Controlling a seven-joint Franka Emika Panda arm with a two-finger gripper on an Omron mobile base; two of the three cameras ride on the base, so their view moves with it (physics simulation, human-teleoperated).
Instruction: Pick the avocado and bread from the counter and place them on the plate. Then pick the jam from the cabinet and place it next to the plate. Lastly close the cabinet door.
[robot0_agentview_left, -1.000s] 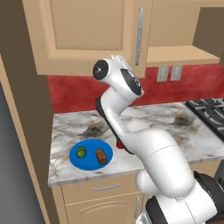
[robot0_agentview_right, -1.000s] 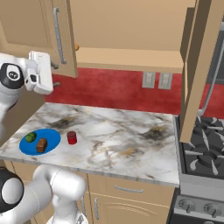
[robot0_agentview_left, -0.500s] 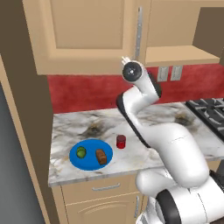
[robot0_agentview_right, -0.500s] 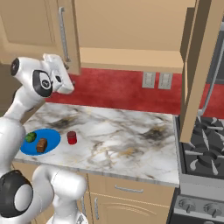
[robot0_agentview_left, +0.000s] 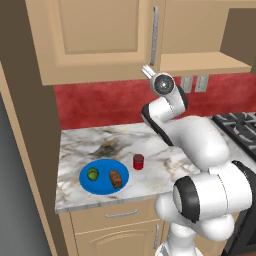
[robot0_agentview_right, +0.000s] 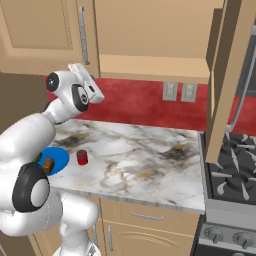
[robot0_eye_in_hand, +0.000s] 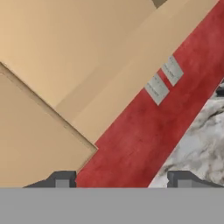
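- The blue plate (robot0_agentview_left: 104, 176) lies near the front edge of the marble tabletop (robot0_agentview_left: 150, 155), toward its left end.
- On the plate, the green avocado (robot0_agentview_left: 93, 173) sits on the left part and the dark brown bread (robot0_agentview_left: 116, 179) on the right part, apart from each other.
- In the right base view, the plate (robot0_agentview_right: 59, 158) is partly hidden behind the white arm, with the bread (robot0_agentview_right: 48, 164) at its near edge.
- The dark red jam jar (robot0_agentview_left: 138, 161) stands upright on the tabletop just beside the plate, off its right rim and not touching it; from the right base view the jar (robot0_agentview_right: 82, 157) stands clear of the blue disc.
- From in front of the counter, the arm rises and lifts the gripper (robot0_eye_in_hand: 121, 178) high above the tabletop, close under the cabinet (robot0_agentview_left: 100, 40).
- In the hand view the two dark fingers (robot0_eye_in_hand: 61, 179) stand wide apart with nothing between them; past them are the red back wall (robot0_eye_in_hand: 148, 131) and two grey wall outlets (robot0_eye_in_hand: 163, 78).
- Above and behind the plate, the cabinet door (robot0_agentview_left: 95, 35) lies flush with the cabinet front, its grey bar handle (robot0_agentview_left: 154, 35) vertical at its right edge, just above the hand.
- Far to the right of the plate, a stove (robot0_agentview_right: 235, 175) adjoins the tabletop.
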